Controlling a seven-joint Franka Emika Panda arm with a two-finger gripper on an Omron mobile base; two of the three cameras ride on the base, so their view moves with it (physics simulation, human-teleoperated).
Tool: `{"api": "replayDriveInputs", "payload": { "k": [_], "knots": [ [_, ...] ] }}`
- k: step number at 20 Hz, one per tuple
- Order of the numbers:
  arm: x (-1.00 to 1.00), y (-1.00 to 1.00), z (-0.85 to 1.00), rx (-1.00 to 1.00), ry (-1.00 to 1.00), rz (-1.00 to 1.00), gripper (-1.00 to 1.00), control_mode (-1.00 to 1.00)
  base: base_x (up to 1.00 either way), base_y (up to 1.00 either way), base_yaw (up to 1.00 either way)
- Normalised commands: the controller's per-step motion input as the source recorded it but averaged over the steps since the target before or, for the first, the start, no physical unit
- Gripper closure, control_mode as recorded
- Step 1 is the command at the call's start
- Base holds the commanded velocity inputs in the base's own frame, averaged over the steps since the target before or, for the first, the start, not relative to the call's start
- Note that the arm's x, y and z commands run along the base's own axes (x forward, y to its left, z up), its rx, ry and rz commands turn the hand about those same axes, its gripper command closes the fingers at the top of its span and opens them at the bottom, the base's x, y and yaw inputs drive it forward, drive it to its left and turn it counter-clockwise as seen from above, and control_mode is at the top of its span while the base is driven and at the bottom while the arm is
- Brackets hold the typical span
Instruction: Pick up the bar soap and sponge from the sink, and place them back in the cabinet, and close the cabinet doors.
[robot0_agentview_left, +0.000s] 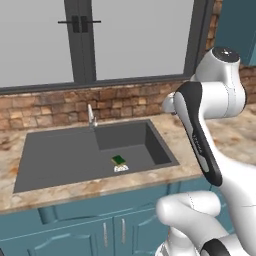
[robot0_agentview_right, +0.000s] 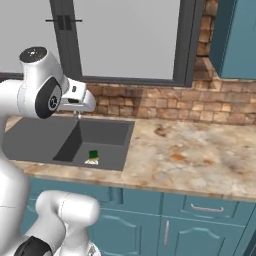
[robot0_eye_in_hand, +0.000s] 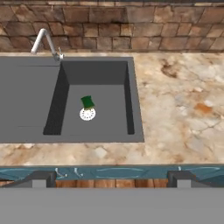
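Fingertips (robot0_eye_in_hand: 43, 178) sit at the bottom of the hand view, well apart with nothing between them — claw released, high above the near counter edge (robot0_eye_in_hand: 109, 153) and looking down into the sink (robot0_eye_in_hand: 26, 100).

Sponge (robot0_eye_in_hand: 87, 101): on the basin floor, green face up, just on the far side of the white drain (robot0_eye_in_hand: 87, 114) and touching or slightly overlapping its rim. Same spot in both base views, near the front wall of the basin (robot0_agentview_left: 119, 160) (robot0_agentview_right: 93, 154). Bar soap: no pinkish-brown block identifiable in the basin or on the drainboard; it may be hidden by a basin wall — cannot tell.

Faucet (robot0_eye_in_hand: 43, 41) stands at the far left corner of the basin, clear of a straight descent.

Judgement — step in hand is the approach to the sponge; task barely begun, cabinet (robot0_agentview_right: 237, 37) off to the far right.

Method notes:
- Centre the gripper (robot0_eye_in_hand: 109, 179) over the sponge before descending; the basin is deep, so keep the wrist clear of the near wall.
- Sponge lies slightly rotated — turn the hand so the fingers close across its short sides.
- It is thin and flat: go down almost to the floor, or the pads will slip over the top.
- Risk: a fingertip catching on the drain rim.
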Motion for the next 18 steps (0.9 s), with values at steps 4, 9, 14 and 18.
{"api": "replayDriveInputs", "payload": {
  "k": [4,9,14,18],
  "knots": [
    [0.00,0.00,0.00,0.00,0.00,0.00,-1.00,1.00,0.47,-0.31,0.00],
    [0.00,0.00,0.00,0.00,0.00,0.00,-1.00,1.00,0.58,-0.12,0.00],
    [0.00,0.00,0.00,0.00,0.00,0.00,-1.00,1.00,0.31,0.00,0.00],
    [0.00,0.00,0.00,0.00,0.00,0.00,-1.00,1.00,0.04,0.07,0.00]
  ]
}}
